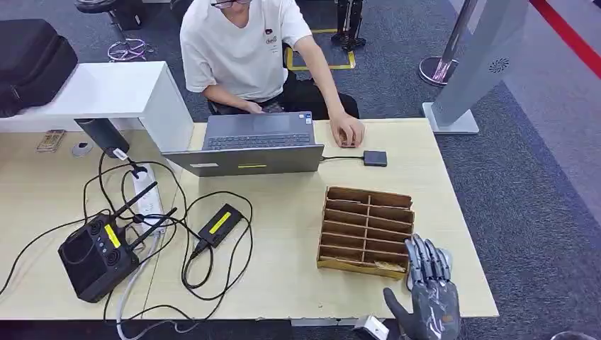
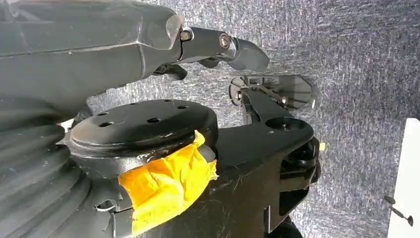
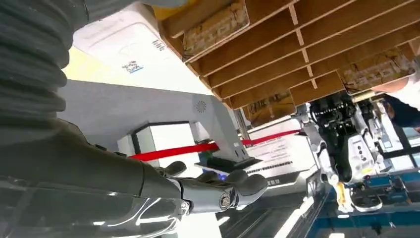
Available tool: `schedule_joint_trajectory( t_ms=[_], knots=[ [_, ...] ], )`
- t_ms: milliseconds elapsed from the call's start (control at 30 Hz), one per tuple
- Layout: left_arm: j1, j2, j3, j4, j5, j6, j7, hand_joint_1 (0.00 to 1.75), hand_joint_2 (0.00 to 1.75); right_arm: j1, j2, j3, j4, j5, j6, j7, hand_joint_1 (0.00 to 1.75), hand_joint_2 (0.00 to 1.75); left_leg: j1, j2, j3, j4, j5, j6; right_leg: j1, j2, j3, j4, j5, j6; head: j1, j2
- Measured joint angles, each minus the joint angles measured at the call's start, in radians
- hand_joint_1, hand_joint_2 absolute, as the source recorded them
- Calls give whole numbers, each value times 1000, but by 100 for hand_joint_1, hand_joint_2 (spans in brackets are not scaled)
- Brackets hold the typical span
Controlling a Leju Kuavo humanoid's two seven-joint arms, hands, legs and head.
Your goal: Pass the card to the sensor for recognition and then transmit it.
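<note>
A brown slotted wooden box (image 1: 366, 230) stands on the table's right half. A pale card (image 1: 388, 266) lies in its nearest row, by the right corner. My right hand (image 1: 429, 286) hovers just outside that corner with its fingers stretched forward and apart, holding nothing. In the right wrist view the same hand (image 3: 218, 191) floats close to the box (image 3: 307, 44), whose slots hold patterned cards (image 3: 216, 24). The small black sensor (image 1: 375, 158) sits beside the laptop, wired to it. My left hand (image 2: 218, 47) hangs above grey carpet with nothing in it.
A person sits behind the grey laptop (image 1: 253, 145), one hand (image 1: 348, 132) resting on the table near the sensor. A black router (image 1: 98, 255), a power strip (image 1: 146, 190), a black adapter (image 1: 220, 224) and tangled cables cover the table's left half.
</note>
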Motion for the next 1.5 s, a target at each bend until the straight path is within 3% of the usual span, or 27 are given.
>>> schedule_joint_trajectory(
  t_ms=[667, 1500],
  knots=[
    [0, 1, 0, 0, -22, -2, 10, 0, 175, -28, 31, -19, 147, -7, 0, -3, 0, 175, 0, 0, 0, 0, 0, 0, 0, 0, 0, 0, 0, 0, 0, 0],
    [-1, 1, 0, 0, -47, -4, 10, 0, 175, -103, 53, -19, 211, -36, 0, -30, 0, 175, 0, 0, 0, 0, 0, 0, 0, 0, 0, 0, 0, 0, 0, 0]
  ],
)
